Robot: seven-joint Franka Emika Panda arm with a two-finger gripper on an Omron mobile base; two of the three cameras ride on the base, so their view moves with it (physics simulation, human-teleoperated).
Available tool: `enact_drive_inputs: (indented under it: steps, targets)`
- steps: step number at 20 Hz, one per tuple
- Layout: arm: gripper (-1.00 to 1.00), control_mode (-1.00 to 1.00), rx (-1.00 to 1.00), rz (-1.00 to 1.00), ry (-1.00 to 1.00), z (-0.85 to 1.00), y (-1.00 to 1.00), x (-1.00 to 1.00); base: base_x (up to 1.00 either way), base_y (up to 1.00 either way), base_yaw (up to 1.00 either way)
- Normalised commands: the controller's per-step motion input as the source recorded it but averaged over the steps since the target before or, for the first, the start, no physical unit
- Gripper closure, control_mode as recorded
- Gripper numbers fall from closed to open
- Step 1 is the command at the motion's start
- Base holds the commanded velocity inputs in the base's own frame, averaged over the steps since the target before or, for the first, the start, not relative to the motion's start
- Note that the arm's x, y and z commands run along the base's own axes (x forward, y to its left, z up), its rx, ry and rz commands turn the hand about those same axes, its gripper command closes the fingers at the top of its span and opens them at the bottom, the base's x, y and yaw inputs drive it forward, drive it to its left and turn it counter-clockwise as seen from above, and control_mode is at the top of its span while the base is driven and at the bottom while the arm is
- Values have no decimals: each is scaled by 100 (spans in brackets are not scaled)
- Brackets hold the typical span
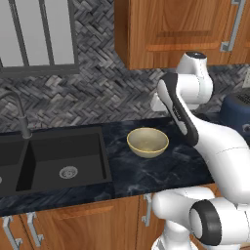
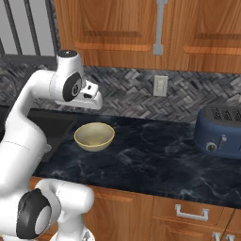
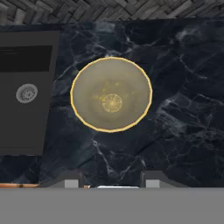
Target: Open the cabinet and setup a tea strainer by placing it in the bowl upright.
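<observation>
The cabinet hangs on the wall, up above the gripper, and its door is shut. Its long silver handle runs straight up and down, so I think the hand must go up to it. The gripper is open and holds nothing. The bowl sits right under it on the dark counter, near the black sink. A blue toaster stands well off to the side.

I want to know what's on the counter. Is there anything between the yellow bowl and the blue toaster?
Nothing. In the right base view, only bare dark marble counter stretches between the bowl and the toaster.
</observation>
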Motion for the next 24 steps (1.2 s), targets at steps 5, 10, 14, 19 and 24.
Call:
enact_drive_inputs:
  steps: [5,10,14,19,24]
  targets:
    - [-100,-100,3,-3,-1,5,-7,-3,0,0,0]
    - [-100,-100,13,-15,-15,32,-44,-14,0,0,0]
    - [-100,-100,7,-19,-29,57,-46,-28,0,0,0]
    - [-100,-100,1,-19,-33,74,-76,-14,0,0,0]
    - [-100,-100,-1,-21,-26,89,-80,-14,0,0,0]
